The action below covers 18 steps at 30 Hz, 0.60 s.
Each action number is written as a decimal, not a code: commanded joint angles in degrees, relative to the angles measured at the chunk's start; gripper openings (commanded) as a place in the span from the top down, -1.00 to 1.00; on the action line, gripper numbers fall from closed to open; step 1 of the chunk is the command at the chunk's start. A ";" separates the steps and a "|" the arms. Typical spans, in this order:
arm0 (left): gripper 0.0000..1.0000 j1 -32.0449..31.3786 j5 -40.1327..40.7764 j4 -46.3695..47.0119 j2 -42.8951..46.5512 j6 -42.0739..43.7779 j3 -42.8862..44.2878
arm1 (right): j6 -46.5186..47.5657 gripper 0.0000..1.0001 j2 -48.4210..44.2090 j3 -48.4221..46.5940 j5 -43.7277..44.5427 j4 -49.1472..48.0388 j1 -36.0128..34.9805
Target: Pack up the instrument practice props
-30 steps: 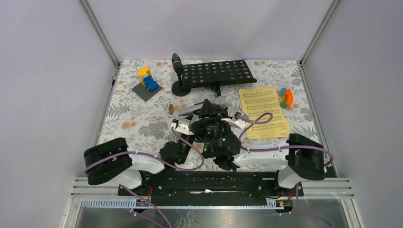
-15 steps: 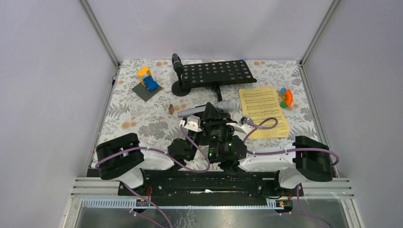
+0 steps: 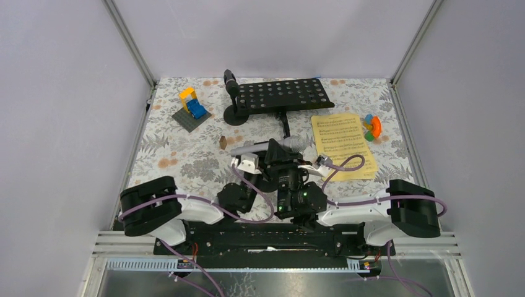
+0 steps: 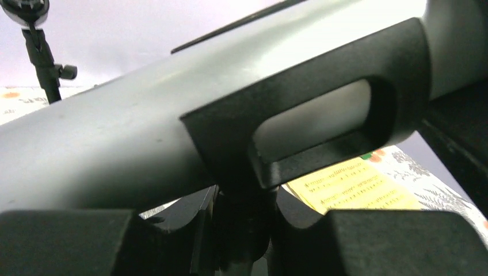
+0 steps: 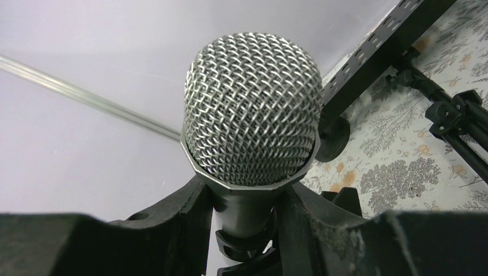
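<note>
The silver microphone [image 3: 272, 146] lies roughly level near the middle of the floral table [image 3: 167, 154], its mesh head toward the yellow sheet-music pages [image 3: 343, 145] and its handle toward the left. Both arms meet at it. In the left wrist view its grey body crosses the whole frame, seated in the clip of a short black post [image 4: 218, 132], and the left gripper [image 4: 244, 241] is pressed in on the stem of that post just under the clip, a finger against each side. The right gripper [image 5: 241, 215] pinches the microphone's body directly below the head, fingers snug on both sides. Whether the post's base touches the table cannot be told, as the arms hide it. Behind them stands the black perforated music rack [image 3: 285, 96], its desk tilted and its tripod legs partly hidden by the arms. Just left of it the black microphone [image 3: 230, 79] stands upright in the second post [image 3: 235, 116] – the disc base sits on the cloth. At the far left is the yellow-and-blue block build [image 3: 192, 105] – well apart from the 2 grippers. A small orange-green-blue toy [image 3: 371, 125] lies by the pages' far right corner.
</note>
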<state>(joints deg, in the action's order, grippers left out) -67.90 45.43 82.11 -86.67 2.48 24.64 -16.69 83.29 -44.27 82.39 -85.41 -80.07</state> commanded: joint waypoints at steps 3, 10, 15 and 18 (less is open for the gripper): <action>1.00 2.18 13.44 -2.85 9.31 -11.70 -8.38 | 1.42 1.00 -9.74 5.46 5.75 -10.54 0.65; 1.00 4.37 14.92 -4.28 14.66 -14.40 -14.65 | 3.13 1.00 -18.93 11.31 6.29 -10.52 0.88; 1.00 6.19 14.48 -6.71 17.77 -14.61 -16.38 | 11.03 1.00 -27.20 13.76 4.54 -10.67 0.90; 1.00 6.55 13.64 -7.99 19.71 -13.10 -16.60 | 22.38 1.00 -31.91 13.25 0.68 -7.50 0.93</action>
<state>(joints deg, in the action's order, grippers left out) -61.58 57.04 70.19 -70.43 -10.04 7.35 -10.15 56.16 -30.50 83.83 -87.37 -79.33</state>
